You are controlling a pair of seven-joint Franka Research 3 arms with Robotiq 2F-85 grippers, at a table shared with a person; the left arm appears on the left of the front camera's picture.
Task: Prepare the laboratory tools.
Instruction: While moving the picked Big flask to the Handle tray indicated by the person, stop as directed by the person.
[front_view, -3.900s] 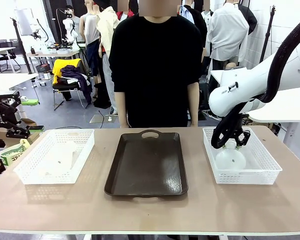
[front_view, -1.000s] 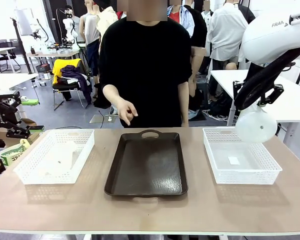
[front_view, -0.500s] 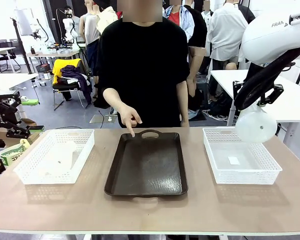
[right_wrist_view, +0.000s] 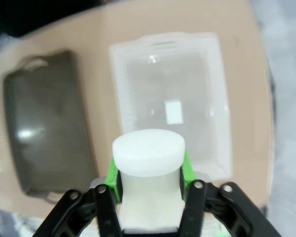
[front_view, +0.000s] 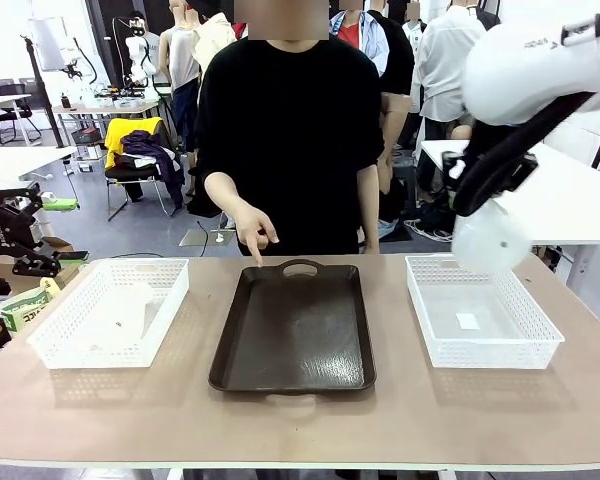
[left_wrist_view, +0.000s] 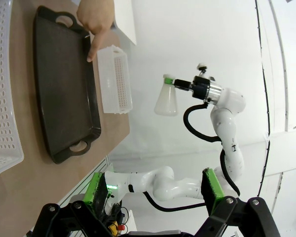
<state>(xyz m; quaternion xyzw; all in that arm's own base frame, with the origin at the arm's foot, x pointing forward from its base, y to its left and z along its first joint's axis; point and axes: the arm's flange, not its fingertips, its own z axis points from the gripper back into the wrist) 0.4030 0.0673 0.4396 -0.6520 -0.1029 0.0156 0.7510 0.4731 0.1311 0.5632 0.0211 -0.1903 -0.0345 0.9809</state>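
On the desk (front_view: 300,430), a dark brown handled tray (front_view: 292,330) lies empty in the middle between two white mesh baskets. One frosted conical flask (front_view: 128,312) lies on its side in the left basket (front_view: 50,345). The right basket (front_view: 490,362) holds just a small white slip on its floor. Off the desk's left end, the robot's left hand (left_wrist_view: 154,192) stands with its green-padded fingers spread wide and nothing between them.

Above the right basket's far edge, the robot's right hand (front_view: 477,195) is closed on the neck of the second flask (front_view: 490,238) and holds it in the air, clear of the basket, its wide base tilted towards the camera. Seen from the right wrist, the green pads (right_wrist_view: 114,177) press on both sides of the neck, just below the flask's round white rim.

At the far side of the desk stands a person in black (front_view: 290,130), whose own hand (front_view: 250,225) points one finger down at the tray's far left corner, beside its handle.
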